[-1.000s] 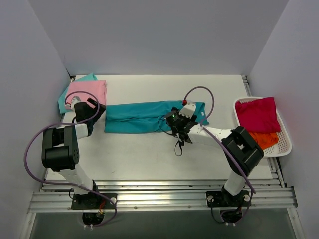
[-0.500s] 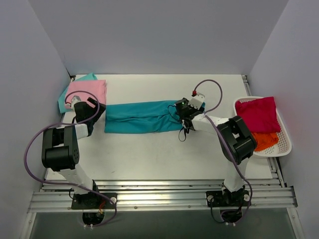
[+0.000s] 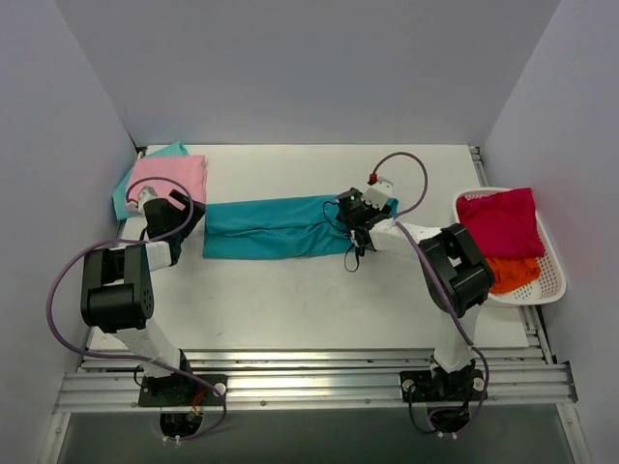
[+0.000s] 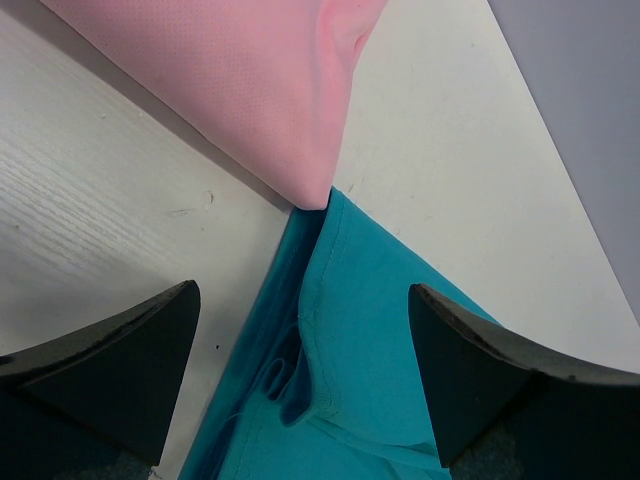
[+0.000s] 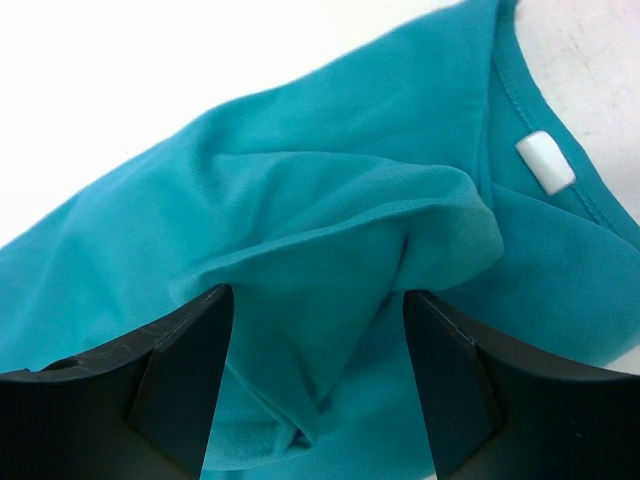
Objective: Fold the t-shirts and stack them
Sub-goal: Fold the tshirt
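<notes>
A large teal t-shirt point(image 3: 271, 227) lies folded into a long strip across the middle of the table. My left gripper point(image 3: 186, 215) hovers open over its left end point(image 4: 370, 330), just below the corner of a folded pink t-shirt point(image 4: 230, 80). The pink t-shirt point(image 3: 172, 177) rests on a light mint-teal one point(image 3: 174, 149) at the far left. My right gripper point(image 3: 350, 217) is low over the strip's right part, near the collar. Its jaws point(image 5: 318, 390) stand open on either side of a raised fold of teal cloth point(image 5: 300, 180).
A white basket point(image 3: 556, 266) at the right edge holds a crimson t-shirt point(image 3: 498, 220) over an orange one point(image 3: 513, 273). Grey walls close in the table on the left, back and right. A white label point(image 5: 546, 162) shows inside the teal collar.
My right gripper has moved a short way over the teal strip's right part, and its jaws have narrowed a little. The left arm has not moved.
</notes>
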`<move>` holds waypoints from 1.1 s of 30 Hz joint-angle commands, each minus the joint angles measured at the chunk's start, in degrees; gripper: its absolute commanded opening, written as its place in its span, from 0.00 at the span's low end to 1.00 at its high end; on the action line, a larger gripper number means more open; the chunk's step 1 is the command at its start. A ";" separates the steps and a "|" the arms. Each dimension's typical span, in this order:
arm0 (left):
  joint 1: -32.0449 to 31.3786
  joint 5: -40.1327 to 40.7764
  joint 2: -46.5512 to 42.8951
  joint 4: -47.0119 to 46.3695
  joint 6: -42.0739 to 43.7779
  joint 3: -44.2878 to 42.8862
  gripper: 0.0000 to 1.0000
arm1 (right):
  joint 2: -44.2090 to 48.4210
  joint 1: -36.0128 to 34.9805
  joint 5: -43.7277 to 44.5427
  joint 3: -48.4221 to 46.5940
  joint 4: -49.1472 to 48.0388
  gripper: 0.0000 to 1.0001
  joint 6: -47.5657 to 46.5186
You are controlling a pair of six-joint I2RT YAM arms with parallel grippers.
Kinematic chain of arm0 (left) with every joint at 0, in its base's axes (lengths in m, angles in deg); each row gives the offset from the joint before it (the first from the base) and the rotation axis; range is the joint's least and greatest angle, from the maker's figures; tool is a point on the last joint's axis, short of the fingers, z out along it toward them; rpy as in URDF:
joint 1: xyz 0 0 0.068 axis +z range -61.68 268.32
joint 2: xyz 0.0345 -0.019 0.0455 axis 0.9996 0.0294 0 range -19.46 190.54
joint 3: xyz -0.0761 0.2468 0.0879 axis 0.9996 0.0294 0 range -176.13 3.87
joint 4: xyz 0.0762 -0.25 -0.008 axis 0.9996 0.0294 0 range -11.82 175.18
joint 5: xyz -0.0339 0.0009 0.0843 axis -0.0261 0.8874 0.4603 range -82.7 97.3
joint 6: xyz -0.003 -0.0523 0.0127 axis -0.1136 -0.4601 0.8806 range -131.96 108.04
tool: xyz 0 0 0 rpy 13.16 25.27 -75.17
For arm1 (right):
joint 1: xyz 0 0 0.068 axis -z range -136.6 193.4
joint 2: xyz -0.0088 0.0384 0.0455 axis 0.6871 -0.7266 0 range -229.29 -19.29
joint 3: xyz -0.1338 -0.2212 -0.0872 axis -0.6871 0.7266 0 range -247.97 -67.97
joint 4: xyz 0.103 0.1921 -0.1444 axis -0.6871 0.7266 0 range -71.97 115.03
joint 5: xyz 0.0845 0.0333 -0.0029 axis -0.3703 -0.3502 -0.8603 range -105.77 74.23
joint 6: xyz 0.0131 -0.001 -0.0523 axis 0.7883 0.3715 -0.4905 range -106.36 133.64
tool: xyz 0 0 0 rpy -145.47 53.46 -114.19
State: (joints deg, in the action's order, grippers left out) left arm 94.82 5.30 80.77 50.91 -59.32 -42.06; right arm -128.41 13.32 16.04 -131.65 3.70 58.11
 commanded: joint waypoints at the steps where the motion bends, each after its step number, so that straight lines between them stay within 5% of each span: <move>1: 0.35 -0.55 -0.03 -3.32 0.60 0.23 0.94 | 2.69 -0.24 0.09 -3.82 -0.09 0.64 -1.14; 13: 0.35 -0.64 -0.21 -4.02 0.60 0.67 0.94 | -1.27 0.12 -1.31 -9.79 1.32 0.63 -1.93; 33: 0.35 -0.81 -0.38 -4.64 0.68 1.02 0.94 | -1.62 0.73 -2.02 -6.02 -0.52 0.62 -2.02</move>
State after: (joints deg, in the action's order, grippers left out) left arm 94.82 5.26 80.77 49.95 -59.32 -41.47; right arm -129.40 13.45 13.33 -138.99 3.64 56.66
